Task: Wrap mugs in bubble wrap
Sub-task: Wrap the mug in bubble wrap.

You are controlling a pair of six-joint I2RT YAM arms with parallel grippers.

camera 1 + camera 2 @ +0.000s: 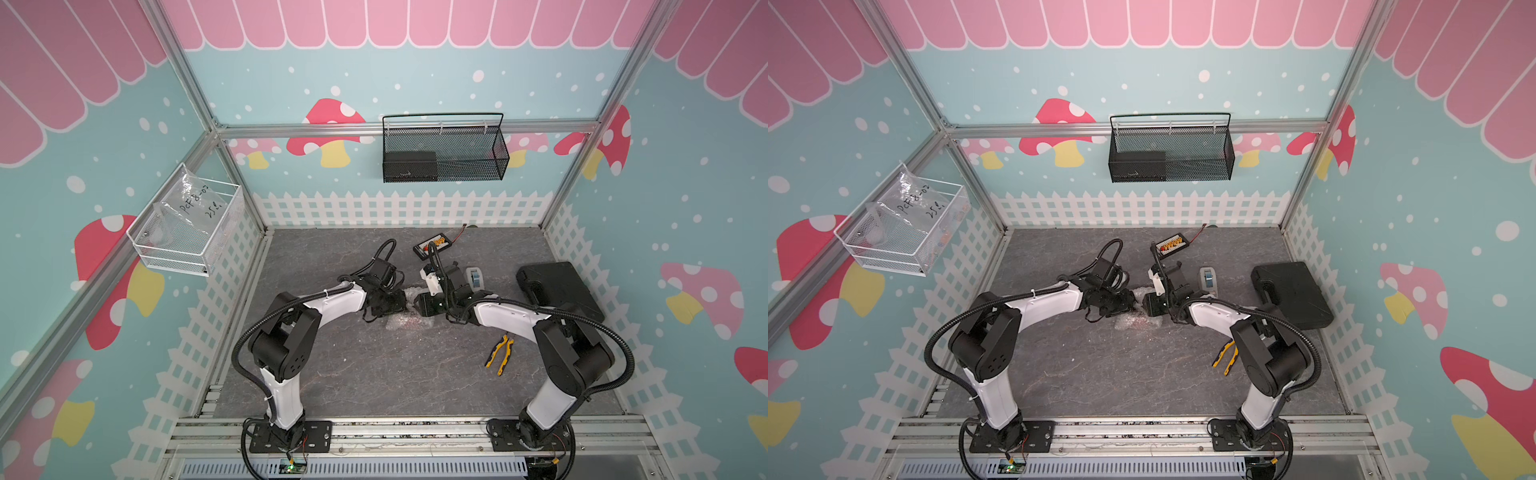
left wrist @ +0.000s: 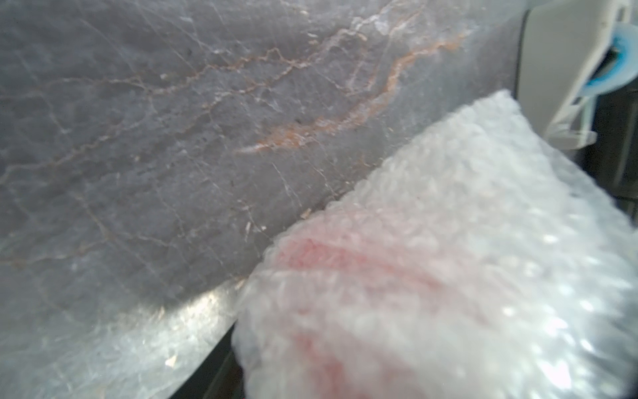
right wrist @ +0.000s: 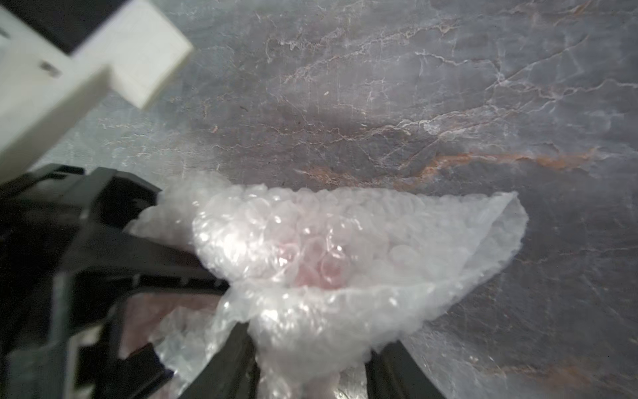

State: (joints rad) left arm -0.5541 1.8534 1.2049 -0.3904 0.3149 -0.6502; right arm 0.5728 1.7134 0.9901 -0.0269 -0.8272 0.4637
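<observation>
translucent clear bubble wrap [image 3: 345, 248] is bunched into a bundle on the grey marble-patterned tabletop [image 1: 374, 374], mid-table between the two arms. the small red mug [image 2: 345, 266] sits inside it, seen only as a red blur through the plastic.

right claw [image 3: 312, 340]: its two dark fingers flank the end of the bundle nearest it, with the wrap pinched between them, so it is grasping the wrap.

left claw [image 1: 401, 302]: up against the opposite end, one finger touching the wrap in the right wrist view. clenched or released cannot be told.

well apart from the bundle on the tabletop: yellow-handled pliers [image 1: 500, 354] and a black hard case [image 1: 559, 291].

walls are pale blue with mushrooms, a white picket fence and pink scallops. a black mesh basket [image 1: 444, 149] hangs on the back wall.
</observation>
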